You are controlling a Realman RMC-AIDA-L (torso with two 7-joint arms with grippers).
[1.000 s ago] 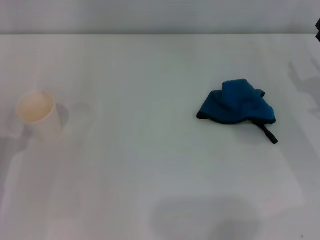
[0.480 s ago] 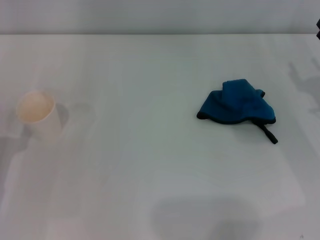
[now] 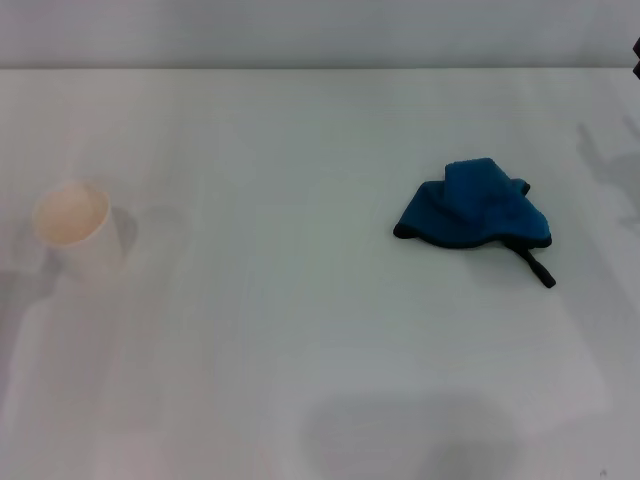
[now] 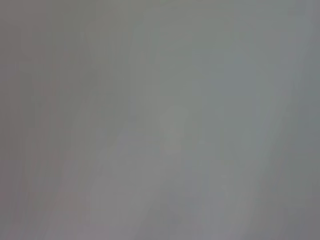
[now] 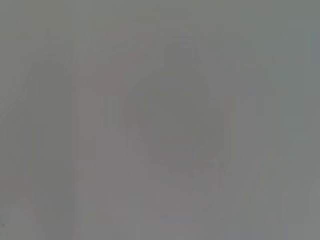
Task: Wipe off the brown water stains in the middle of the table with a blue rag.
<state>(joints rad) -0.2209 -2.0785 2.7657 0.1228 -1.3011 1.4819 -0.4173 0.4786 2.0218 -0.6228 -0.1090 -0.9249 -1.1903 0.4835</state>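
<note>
1. The broad, smooth white table [image 3: 300, 330] fills almost the whole head view.
2. The small bright blue cloth rag [image 3: 473, 205] lies crumpled on the table, right of the middle, with a black edge trim and a short black loop strap pointing toward the near right.

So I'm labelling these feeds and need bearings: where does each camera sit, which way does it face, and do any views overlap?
Head view: on the robot's head, facing forward and down at the table, with the blue rag on the robot's right and a white paper cup on its left; no arm shows.
Left wrist view: on the left arm; only a featureless grey field.
Right wrist view: likewise blank grey.
Shared: nothing recognisable.
</note>
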